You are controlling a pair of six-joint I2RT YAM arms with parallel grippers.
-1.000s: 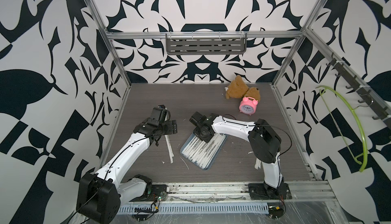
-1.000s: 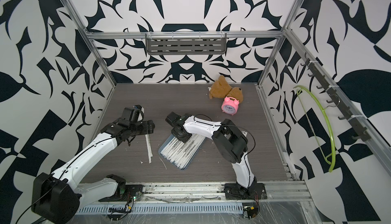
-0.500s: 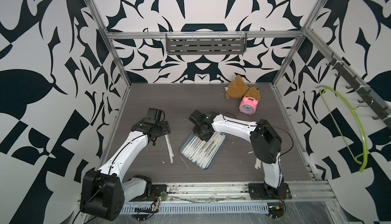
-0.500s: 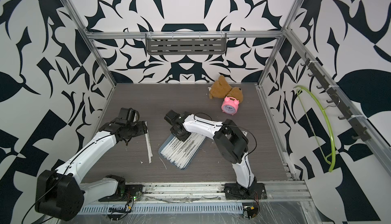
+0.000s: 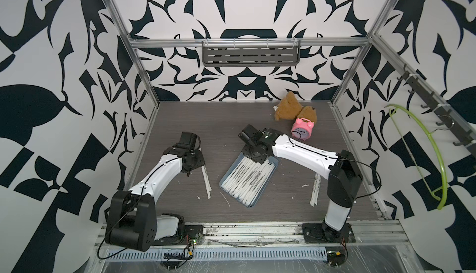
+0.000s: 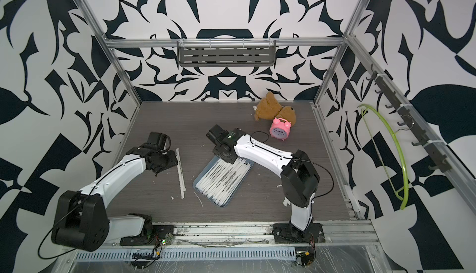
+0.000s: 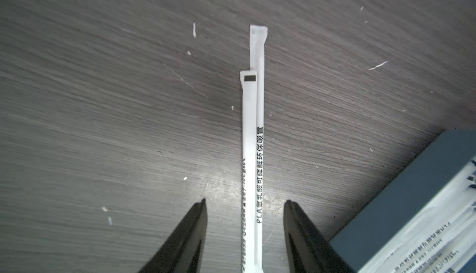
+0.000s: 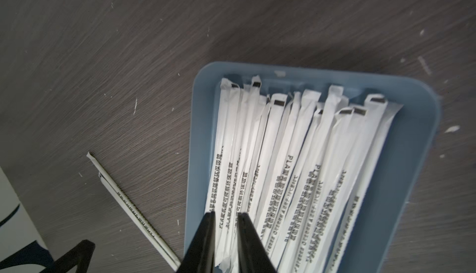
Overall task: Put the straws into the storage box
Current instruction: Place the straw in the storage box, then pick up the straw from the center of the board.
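- Worktop (image 5: 195,119) of dark wood grain, patterned walls on three sides; report where the straws lie.
- Most of the straws (image 8: 283,155) lie flat and roughly parallel in the storage box (image 8: 197,130) at mid-worktop; a loose pair (image 7: 253,155) lies side by side, touching, on the bare worktop beside the box, on my left; at least one stray straw (image 5: 315,189) lies near my right arm's base.
- State of each claw?
- My left claw (image 7: 244,202) sits low over the loose pair, jaws well apart, one to either side, touching neither straw; it holds nothing; my right claw (image 8: 226,215) hangs over one end of the box, jaws only narrowly parted, with nothing gripped that I can see.
- Handling properties?
- By my judgement: very light, thin, flat paper sleeves; fairly stiff lengthwise, easily creased across; smooth paper, likely to slide on the worktop and slip between the jaws.
- Grasp point?
- Mid-length would balance best; my left claw stands nearer the far end, so expect droop; pinch across the width, both straws together, tips down at the surface, light force; leaving the second straw behind is the chief risk.
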